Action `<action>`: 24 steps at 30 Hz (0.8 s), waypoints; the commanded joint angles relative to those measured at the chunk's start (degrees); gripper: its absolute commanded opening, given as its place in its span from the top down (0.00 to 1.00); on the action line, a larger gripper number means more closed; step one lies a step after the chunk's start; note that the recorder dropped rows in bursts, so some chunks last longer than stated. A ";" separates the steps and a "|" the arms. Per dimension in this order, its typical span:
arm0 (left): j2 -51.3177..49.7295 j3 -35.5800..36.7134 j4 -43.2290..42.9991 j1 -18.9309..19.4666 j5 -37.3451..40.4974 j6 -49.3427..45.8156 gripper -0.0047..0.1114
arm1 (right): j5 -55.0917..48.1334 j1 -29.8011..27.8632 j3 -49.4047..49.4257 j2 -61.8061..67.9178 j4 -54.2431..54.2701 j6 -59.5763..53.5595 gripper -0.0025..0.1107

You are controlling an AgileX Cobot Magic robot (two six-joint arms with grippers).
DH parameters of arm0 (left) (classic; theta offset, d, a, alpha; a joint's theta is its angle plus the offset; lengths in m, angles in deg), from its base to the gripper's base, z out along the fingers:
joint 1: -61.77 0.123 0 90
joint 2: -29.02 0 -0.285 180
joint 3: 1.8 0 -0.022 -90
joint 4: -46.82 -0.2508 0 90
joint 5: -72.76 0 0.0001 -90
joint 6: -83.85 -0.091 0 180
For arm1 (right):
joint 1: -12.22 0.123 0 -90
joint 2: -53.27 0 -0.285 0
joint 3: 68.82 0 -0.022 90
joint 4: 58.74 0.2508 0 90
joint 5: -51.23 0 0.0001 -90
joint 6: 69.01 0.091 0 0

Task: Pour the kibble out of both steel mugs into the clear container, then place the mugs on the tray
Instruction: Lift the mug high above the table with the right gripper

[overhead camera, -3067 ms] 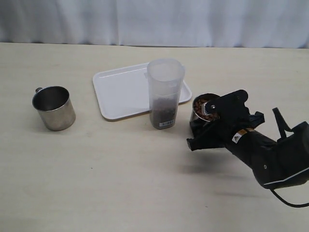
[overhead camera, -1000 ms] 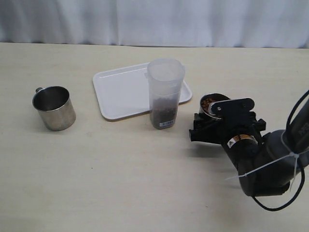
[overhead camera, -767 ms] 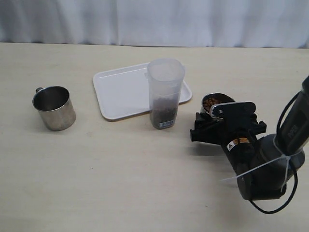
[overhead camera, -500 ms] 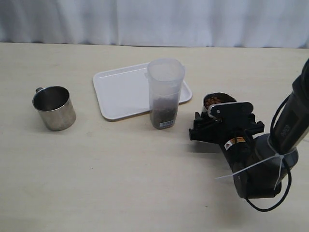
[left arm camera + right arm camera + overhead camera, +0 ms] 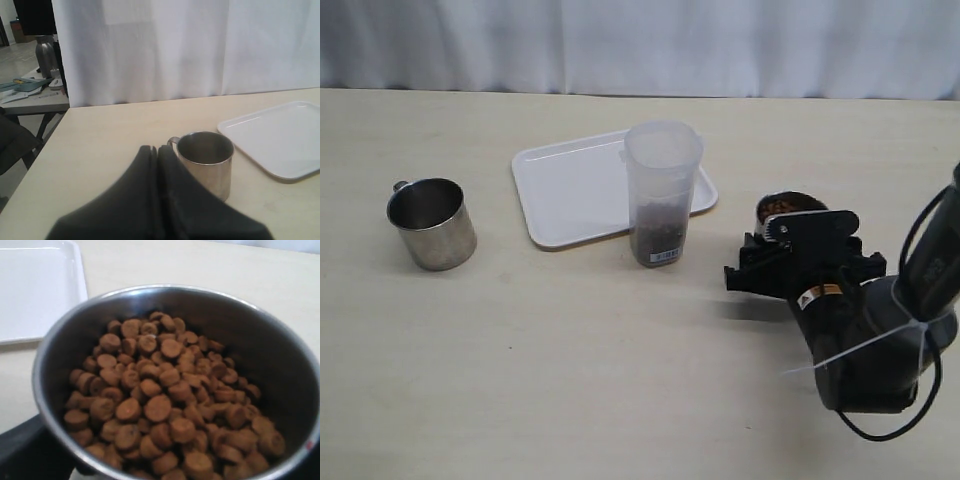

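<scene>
One steel mug (image 5: 790,206), full of kibble (image 5: 165,400), is in my right gripper (image 5: 783,234), which is shut on it to the right of the clear container (image 5: 662,195). The mug (image 5: 175,305) fills the right wrist view, and only a dark finger (image 5: 20,452) shows beneath its rim. The container stands upright with kibble (image 5: 658,232) in its lower part, at the tray's (image 5: 570,190) near right edge. The other steel mug (image 5: 432,223) stands empty at the left. My left gripper (image 5: 158,150) is shut on nothing, well short of that mug (image 5: 206,162).
A white curtain hangs behind the table's far edge. In the left wrist view the tray's corner (image 5: 280,140) lies beyond the empty mug, and the table's left edge (image 5: 47,145) drops off toward another desk with clutter (image 5: 30,85).
My right gripper has carried the full mug to the right, farther from the clear container, and the arm has swung more upright. The empty mug, container and tray have not moved.
</scene>
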 commanded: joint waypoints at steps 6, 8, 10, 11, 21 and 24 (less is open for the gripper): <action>0.16 0.19 -0.03 -0.11 -0.16 0.02 0.96 | -7.89 -0.37 3.23 -19.33 -0.53 -19.31 0.94; 0.16 0.19 -0.03 -0.11 -0.16 0.02 0.96 | -12.33 -0.37 3.23 -24.77 -0.67 -22.31 0.94; 0.16 0.19 -0.03 -0.11 -0.30 0.02 0.96 | -16.71 -0.39 3.02 -29.38 -0.35 -25.79 0.94; 0.16 0.19 -0.03 -0.11 -0.48 0.02 0.96 | -18.86 -0.39 2.75 -31.22 0.38 -27.76 0.94; 0.16 0.19 -0.03 -0.11 -0.55 0.02 0.96 | -36.46 -0.39 -1.16 -46.40 8.98 -40.34 0.94; 0.16 0.19 -0.03 -0.11 -0.55 0.02 0.96 | -37.60 -0.39 -1.16 -48.55 14.42 -40.34 0.94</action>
